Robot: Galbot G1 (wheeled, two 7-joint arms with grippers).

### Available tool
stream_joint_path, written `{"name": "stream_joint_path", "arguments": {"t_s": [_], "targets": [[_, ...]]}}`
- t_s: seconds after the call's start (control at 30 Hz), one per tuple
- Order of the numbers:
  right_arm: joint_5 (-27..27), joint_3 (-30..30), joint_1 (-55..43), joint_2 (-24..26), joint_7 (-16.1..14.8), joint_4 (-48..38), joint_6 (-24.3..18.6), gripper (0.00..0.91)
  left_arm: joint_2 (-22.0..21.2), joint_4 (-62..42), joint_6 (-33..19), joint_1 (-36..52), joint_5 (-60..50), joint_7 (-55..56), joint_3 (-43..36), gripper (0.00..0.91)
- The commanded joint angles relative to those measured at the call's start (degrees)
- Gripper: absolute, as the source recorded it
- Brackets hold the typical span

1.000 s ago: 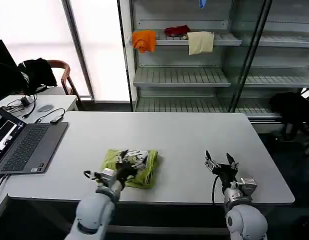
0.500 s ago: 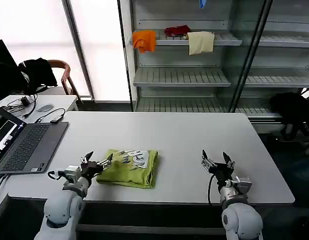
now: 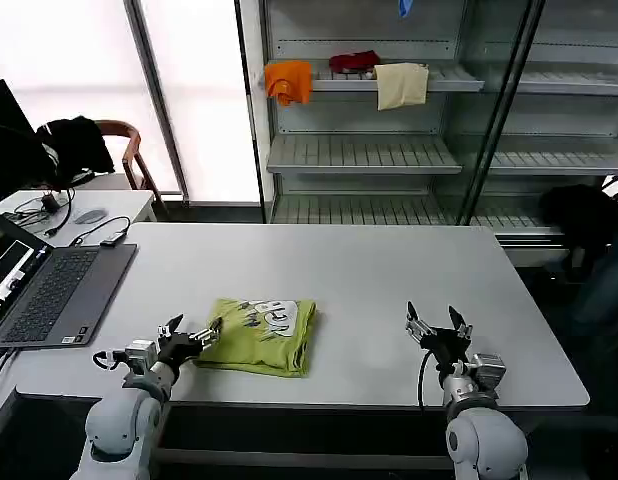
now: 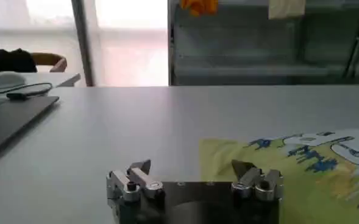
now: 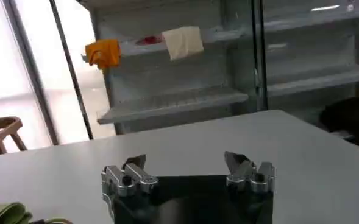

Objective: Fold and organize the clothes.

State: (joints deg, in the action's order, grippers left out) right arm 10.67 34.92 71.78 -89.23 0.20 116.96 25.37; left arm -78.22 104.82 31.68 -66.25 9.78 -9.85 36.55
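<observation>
The clothes are one lime-green T-shirt (image 3: pixel 259 335), folded into a small rectangle near the table's front edge, pale printed graphic facing up. In the left wrist view the T-shirt (image 4: pixel 301 176) lies just past one fingertip. My left gripper (image 3: pixel 193 332) (image 4: pixel 191 167) sits low at the shirt's left edge, open, with nothing between its fingers. My right gripper (image 3: pixel 435 322) (image 5: pixel 184 161) hovers over bare table to the right of the shirt, open and holding nothing.
An open laptop (image 3: pixel 44 290) lies at the table's left end, with cables and a mouse on the side desk behind it. Shelving (image 3: pixel 389 150) behind the table holds orange, red and cream cloths. White tabletop (image 3: pixel 389 270) stretches between and beyond the grippers.
My left gripper has drawn back to the left, off the cloth. The shirt now lies flat and folded. My right gripper has barely shifted.
</observation>
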Motion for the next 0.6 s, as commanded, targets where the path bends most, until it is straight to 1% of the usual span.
{"name": "stream_joint_path", "arguments": {"t_s": [0.03, 0.5, 0.57, 0.6], "targets": [[-0.1, -0.1, -0.1, 0.0, 0.1, -0.1, 0.0, 0.907, -0.1, -0.9, -0.9, -0.7, -1.5, -0.1, 0.2, 0.907], [-0.2, -0.5, -0.3, -0.3, 0.2, -0.2, 0.0, 0.907, -1.5, 1.0, -2.8, -3.1, -0.4, -0.1, -0.9, 0.907], [-0.2, -0.5, -0.3, -0.4, 0.2, -0.2, 0.0, 0.907, -1.6, 1.0, -2.4, -3.3, -0.4, -0.2, -1.1, 0.846], [-0.2, -0.4, -0.3, -0.3, 0.2, -0.3, 0.0, 0.907, -1.6, 1.0, -2.3, -3.4, -0.3, -0.2, -1.2, 0.766]]}}
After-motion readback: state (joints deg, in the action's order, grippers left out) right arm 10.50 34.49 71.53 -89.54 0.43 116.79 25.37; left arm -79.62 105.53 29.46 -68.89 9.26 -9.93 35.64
